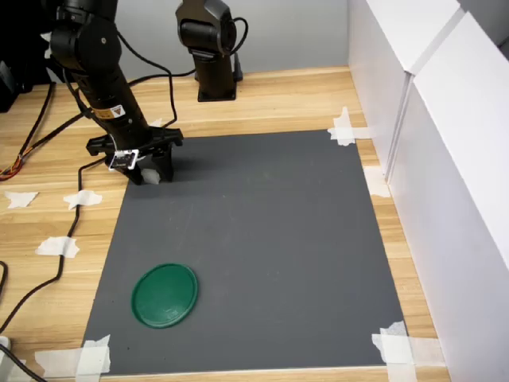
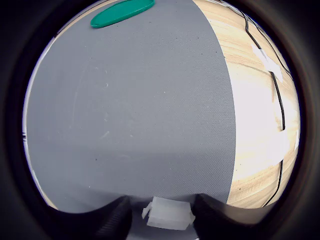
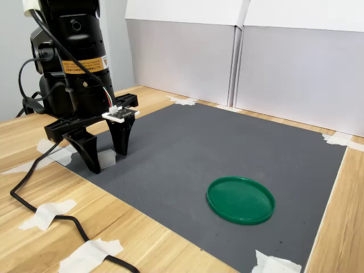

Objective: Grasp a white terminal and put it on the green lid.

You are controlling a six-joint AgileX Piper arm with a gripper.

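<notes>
Grey matting (image 1: 262,239) taped over a wooden bench is worked on; at its upper-left corner in the first exterior view the gripper (image 1: 149,169) is lowered, jaws spread either side of the white terminal (image 2: 168,214), not yet clamped. Placement is awaited by the green lid (image 1: 165,294), well apart at lower left.

We see the dark grey rectangular mat (image 1: 246,247) from high above in the first exterior view, low and close from one corner in the second exterior view (image 3: 227,153); the wrist view skims it (image 2: 140,110).
</notes>
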